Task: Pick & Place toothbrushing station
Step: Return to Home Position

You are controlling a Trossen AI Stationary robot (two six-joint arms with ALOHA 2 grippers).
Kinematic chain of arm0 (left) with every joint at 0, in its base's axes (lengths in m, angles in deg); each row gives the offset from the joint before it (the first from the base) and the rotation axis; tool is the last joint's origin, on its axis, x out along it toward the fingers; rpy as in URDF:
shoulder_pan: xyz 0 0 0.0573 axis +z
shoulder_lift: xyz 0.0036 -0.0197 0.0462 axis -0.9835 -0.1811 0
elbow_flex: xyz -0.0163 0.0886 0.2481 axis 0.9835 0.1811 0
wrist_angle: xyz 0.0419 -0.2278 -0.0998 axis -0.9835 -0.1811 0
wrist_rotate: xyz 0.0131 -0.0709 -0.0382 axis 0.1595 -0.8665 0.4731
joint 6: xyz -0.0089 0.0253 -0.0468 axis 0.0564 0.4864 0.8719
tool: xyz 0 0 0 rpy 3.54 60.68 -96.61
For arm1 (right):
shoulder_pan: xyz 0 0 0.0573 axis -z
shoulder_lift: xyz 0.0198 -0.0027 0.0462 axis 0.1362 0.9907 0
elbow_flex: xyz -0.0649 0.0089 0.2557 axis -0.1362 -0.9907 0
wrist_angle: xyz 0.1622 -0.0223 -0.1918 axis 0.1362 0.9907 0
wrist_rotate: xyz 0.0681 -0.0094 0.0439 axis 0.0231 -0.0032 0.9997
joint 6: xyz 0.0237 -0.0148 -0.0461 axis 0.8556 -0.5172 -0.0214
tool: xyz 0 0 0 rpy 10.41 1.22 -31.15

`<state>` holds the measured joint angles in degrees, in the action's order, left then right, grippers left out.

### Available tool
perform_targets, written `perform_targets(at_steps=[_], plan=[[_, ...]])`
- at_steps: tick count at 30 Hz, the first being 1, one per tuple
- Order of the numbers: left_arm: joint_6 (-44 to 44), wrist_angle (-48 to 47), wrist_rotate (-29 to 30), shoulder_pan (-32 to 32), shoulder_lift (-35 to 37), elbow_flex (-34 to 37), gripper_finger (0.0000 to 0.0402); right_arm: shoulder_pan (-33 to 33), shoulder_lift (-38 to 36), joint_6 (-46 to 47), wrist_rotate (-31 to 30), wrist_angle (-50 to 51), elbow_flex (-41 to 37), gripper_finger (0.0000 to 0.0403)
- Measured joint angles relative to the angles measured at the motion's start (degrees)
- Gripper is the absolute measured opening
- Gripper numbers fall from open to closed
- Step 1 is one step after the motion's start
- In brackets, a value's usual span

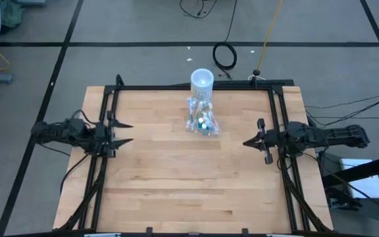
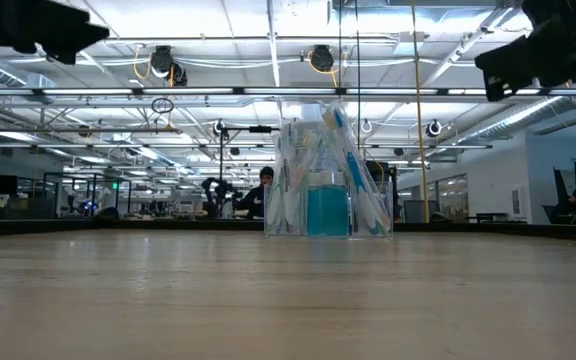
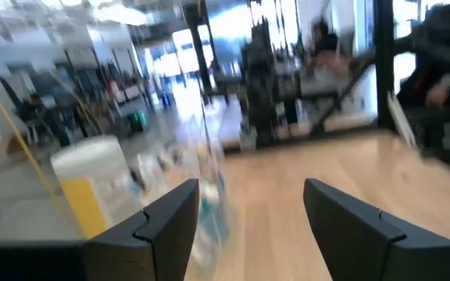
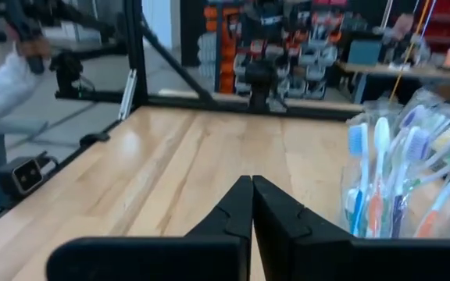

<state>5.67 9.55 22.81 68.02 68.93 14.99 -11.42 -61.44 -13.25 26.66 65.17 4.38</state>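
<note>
The station is seen standing on the table, toward its far edge and midway between the 2 arms. It is set just beside the white cylinder, which is placed right at the far edge; whether the 2 are touching cannot be told. In the low view the station is shown upright, with brushes leaned together inside its clear walls and a blue tube low in the middle.

The left gripper is held at the table's left side, pointed inward, well apart from the station. Its jaws are spread wide, with nothing held between the 2 fingers.

The right gripper is held at the right side, also pointed inward and well apart from the station. Its jaws are pressed together, empty, as seen in the right wrist view, where the fingers meet and the brushes are seen off to one side.
</note>
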Motion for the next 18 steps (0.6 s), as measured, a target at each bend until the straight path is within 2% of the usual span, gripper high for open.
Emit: perform_targets(at_steps=[4,8,18], plan=[[-0.6,5.8,0.2,0.0,0.1,3.1,0.0239,0.0,-4.8,-0.1,0.5,-6.1,-5.7,0.0003],[-0.8,12.5,0.5,0.0,0.2,6.4,0.0239,0.0,-8.7,-0.1,3.2,-7.9,-10.0,0.0001],[-0.2,24.9,0.5,0.0,0.0,15.5,0.0239,0.0,-13.7,2.8,2.8,-9.3,-12.6,0.0004]])
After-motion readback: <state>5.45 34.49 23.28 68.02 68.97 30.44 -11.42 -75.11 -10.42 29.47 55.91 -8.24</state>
